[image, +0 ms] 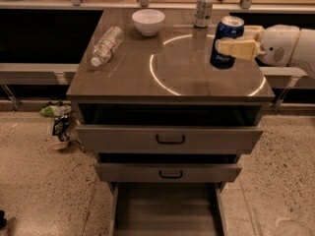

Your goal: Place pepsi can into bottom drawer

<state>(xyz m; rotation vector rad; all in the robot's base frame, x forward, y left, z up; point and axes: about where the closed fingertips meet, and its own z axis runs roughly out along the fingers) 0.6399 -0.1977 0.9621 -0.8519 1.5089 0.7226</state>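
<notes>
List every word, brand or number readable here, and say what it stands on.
No text reads clearly enough to quote.
pepsi can, held by the gripper over the right side of the cabinet top: pale lettering, blurred.
silver can: label blurred.
water bottle: label too small to read.

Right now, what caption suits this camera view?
The gripper clasps the pepsi can over the cabinet top; bottom drawer stands open below.
</notes>
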